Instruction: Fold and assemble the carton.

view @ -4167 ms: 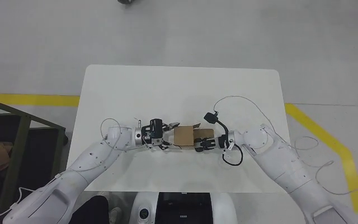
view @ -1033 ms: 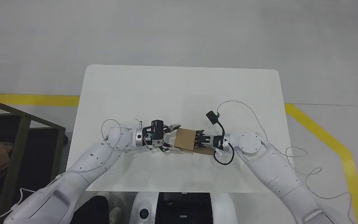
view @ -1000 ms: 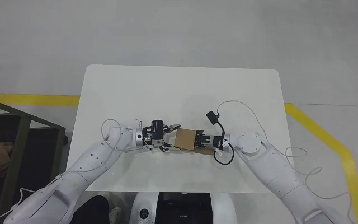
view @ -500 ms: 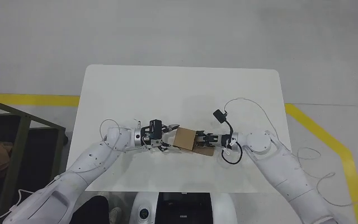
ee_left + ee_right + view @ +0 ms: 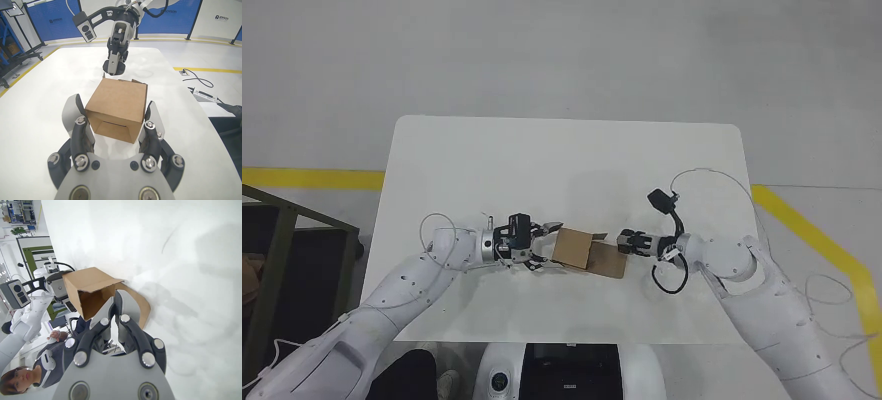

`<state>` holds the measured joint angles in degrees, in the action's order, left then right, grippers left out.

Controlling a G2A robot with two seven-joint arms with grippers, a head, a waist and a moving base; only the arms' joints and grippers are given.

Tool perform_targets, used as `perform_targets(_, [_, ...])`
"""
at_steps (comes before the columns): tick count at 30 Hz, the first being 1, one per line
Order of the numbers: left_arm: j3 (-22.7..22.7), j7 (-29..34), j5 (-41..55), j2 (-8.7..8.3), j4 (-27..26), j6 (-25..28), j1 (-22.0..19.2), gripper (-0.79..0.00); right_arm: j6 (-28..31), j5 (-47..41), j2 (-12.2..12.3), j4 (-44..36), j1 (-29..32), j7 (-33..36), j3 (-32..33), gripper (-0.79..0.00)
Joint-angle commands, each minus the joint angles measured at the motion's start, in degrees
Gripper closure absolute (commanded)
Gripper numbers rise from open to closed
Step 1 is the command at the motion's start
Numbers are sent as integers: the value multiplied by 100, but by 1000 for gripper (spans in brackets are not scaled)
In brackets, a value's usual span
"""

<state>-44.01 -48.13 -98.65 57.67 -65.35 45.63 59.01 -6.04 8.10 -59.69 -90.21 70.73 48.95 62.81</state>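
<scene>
A small brown carton (image 5: pixel 575 247) lies on its side near the table's front edge, both ends open. In the left wrist view the carton (image 5: pixel 117 106) sits between my left gripper's (image 5: pixel 115 108) fingers, whose pads press its two side walls at the near open end. My left gripper (image 5: pixel 545 245) is at the carton's left end. My right gripper (image 5: pixel 626 243) is just off the carton's right end, fingers together with nothing between them. In the right wrist view my right gripper (image 5: pixel 115 294) points at the open carton (image 5: pixel 85 283); one flap (image 5: pixel 142 308) lies flat on the table.
The white table (image 5: pixel 492 170) has bare room behind and to both sides of the carton. A thin cable (image 5: pixel 712 180) loops over the right arm. A dark green cart (image 5: pixel 282 235) stands off the table's left side.
My right gripper has drawn back to the right, out of the carton's open end, and the flap on that end now lies spread on the table. The left arm and the carton stayed put.
</scene>
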Motion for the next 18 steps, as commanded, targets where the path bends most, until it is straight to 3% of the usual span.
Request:
perform_targets(1, [-1, -7, 7, -1, -5, 12, 1, -606, 66, 74, -10, 43, -30, -126, -19, 0])
perform_targets(10, [-5, 13, 12, -2, -24, 33, 1, -597, 686, 15, -137, 544, -282, -512, -355, 0])
perform_targets(18, [4, 23, 18, 3, -20, 46, -3, -594, 1577, -247, -233, 1082, -701, 13, -639, 0])
